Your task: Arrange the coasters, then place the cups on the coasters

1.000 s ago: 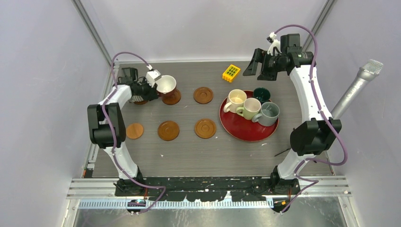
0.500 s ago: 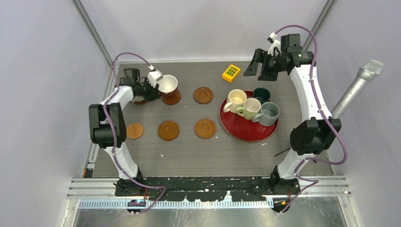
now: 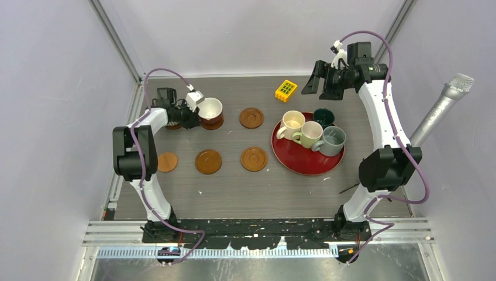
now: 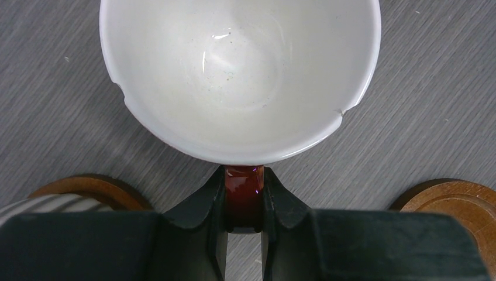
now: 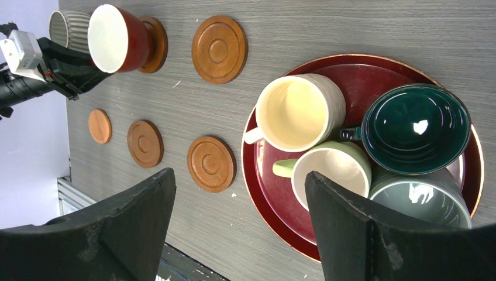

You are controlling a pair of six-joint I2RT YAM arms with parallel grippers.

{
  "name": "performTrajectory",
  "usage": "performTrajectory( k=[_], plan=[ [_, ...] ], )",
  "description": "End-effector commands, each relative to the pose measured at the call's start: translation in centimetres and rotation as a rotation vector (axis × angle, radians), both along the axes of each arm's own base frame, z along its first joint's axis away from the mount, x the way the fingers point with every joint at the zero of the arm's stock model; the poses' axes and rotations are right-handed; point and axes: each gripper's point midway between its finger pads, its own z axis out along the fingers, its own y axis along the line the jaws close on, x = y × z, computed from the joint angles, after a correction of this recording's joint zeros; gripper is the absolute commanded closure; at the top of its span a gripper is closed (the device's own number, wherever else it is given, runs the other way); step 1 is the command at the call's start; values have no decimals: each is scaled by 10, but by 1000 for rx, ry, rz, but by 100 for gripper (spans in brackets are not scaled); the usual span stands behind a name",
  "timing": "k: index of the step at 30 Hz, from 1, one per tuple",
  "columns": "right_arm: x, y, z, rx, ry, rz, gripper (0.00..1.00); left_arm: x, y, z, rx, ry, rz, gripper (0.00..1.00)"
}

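Observation:
My left gripper (image 3: 197,115) is shut on the dark red handle (image 4: 244,188) of the brown cup (image 3: 210,109), whose white inside (image 4: 240,76) faces the wrist camera. The cup hangs tilted just over a back-row coaster (image 3: 214,124). A grey-white ribbed cup (image 5: 65,26) stands on the coaster (image 4: 88,188) to its left, mostly hidden behind my arm. More coasters lie at the back (image 3: 251,117) and in the front row (image 3: 167,162), (image 3: 208,161), (image 3: 254,158). My right gripper (image 3: 316,79) hovers open and empty, high over the back right.
A glossy red tray (image 3: 292,164) at the right holds a cream cup (image 3: 290,123), a pale green cup (image 3: 310,133), a dark teal cup (image 3: 323,117) and a grey cup (image 3: 333,140). A yellow block (image 3: 286,90) lies behind it. A microphone (image 3: 444,105) leans in from the right.
My left gripper has carried the brown cup a little to the right and lowered it slightly over its coaster. The right arm has not moved.

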Motion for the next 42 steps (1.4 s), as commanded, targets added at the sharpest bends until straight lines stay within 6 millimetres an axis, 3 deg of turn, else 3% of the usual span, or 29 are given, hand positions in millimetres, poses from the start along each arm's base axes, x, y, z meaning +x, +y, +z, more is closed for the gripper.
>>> performTrajectory(
  k=[1, 5, 8, 12, 18, 34, 42],
  plan=[
    [3, -1, 15, -8, -52, 2, 14, 16, -9, 28, -29, -136, -45, 100],
    [3, -1, 15, -8, -52, 3, 15, 12, -7, 20, -12, -120, -40, 98],
    [3, 0, 15, -5, -52, 3, 14, 10, -6, 15, -1, -101, -32, 82],
    [4, 0, 15, -4, -52, 5, 15, 5, -5, 11, 8, -80, -30, 68],
    [4, 0, 15, -2, -53, 7, 15, -5, -5, 7, 16, -63, -38, 60],
    [0, 1, 16, 3, -58, 9, 14, -23, -4, 7, 31, -55, -43, 55],
    [-7, 1, 12, -18, -61, 45, 14, -27, 8, 32, 60, -87, -5, 49]
  ],
)
